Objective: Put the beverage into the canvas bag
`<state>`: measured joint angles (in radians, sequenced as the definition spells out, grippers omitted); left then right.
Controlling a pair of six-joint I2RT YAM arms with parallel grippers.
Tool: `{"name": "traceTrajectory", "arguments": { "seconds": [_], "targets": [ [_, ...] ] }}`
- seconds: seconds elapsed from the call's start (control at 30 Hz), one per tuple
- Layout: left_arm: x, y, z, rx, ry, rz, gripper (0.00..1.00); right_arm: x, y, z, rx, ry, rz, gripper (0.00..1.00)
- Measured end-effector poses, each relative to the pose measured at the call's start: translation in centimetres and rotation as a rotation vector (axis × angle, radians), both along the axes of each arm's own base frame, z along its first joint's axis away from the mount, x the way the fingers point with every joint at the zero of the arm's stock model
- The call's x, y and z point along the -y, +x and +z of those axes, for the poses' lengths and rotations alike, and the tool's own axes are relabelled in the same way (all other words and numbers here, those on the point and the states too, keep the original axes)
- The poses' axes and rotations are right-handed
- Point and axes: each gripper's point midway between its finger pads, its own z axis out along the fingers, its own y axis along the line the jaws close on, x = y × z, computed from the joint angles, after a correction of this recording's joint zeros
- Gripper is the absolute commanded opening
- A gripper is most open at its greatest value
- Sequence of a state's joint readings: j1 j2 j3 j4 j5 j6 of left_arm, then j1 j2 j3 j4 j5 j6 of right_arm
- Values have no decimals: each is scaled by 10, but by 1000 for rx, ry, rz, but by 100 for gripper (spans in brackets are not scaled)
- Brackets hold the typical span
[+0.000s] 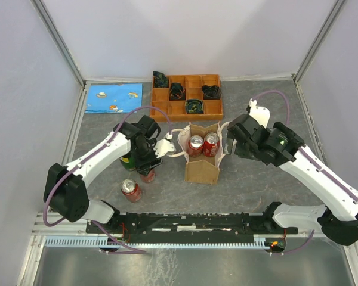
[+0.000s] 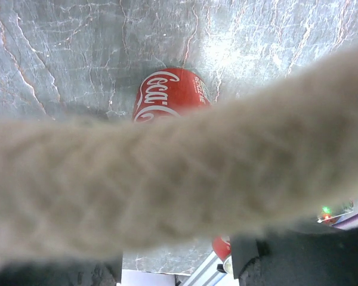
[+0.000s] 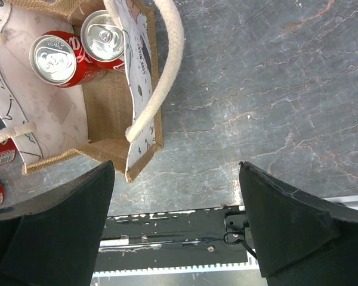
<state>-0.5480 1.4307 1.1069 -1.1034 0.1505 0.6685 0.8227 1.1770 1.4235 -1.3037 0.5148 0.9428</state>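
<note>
Fingers (image 3: 59, 238) on my right gripper (image 3: 176, 173) were spread wide with nothing in them, hanging over bare worktop just on the right-edge side of the canvas bag (image 1: 203, 170). My left gripper (image 1: 164, 147) sat right at the bag's left rope handle (image 2: 167, 190), which smothered that wrist camera, so honestly I couldn't tell if those fingers were pinching it or not. The bag stood mid-worktop with two red cans (image 1: 203, 143) inside. One loose beverage can (image 1: 130, 189) stood toward the near-left corner, and another red can (image 1: 148, 174) sat just under my left arm. My guess was that a full can would be heavyish, stiff but dentable, and slick aluminium, so I'd squeeze it around the middle of the body, not the rim. The bag looked floppy, so the mouth probably needed holding open.
</note>
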Motion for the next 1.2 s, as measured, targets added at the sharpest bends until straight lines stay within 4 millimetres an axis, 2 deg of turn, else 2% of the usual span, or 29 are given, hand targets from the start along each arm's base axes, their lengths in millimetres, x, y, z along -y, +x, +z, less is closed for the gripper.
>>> {"name": "traceTrajectory", "arguments": {
  "seconds": [0.13, 0.2, 0.33, 0.43, 0.5, 0.6, 0.73, 1.03, 1.1, 1.2],
  "targets": [
    [1, -1, 1, 0, -3, 21, 12, 2, -2, 1, 5, 8, -5, 93],
    [2, 0, 1, 5, -4, 30, 3, 3, -3, 1, 5, 11, -8, 93],
    [1, 2, 3, 14, 1, 49, 3, 4, -4, 0, 3, 11, -12, 93],
    [5, 11, 15, 38, -8, 64, 3, 4, -4, 0, 3, 14, -14, 93],
    [12, 22, 31, 71, -30, 73, 3, 4, -4, 0, 4, 17, -17, 93],
    [27, 44, 69, 161, -99, 85, 3, 5, -5, 0, 6, 19, -17, 93],
    [40, 62, 110, 254, -173, 97, 3, 6, -6, 0, 6, 20, -17, 93],
    [32, 70, 142, 312, -149, 145, 3, 7, -7, -1, 4, 17, -17, 93],
    [31, 80, 157, 365, -147, 159, 3, 7, -7, -3, 1, 14, -17, 93],
    [38, 98, 194, 452, -193, 188, 3, 8, -8, -6, -5, 8, -17, 93]
  ]
}}
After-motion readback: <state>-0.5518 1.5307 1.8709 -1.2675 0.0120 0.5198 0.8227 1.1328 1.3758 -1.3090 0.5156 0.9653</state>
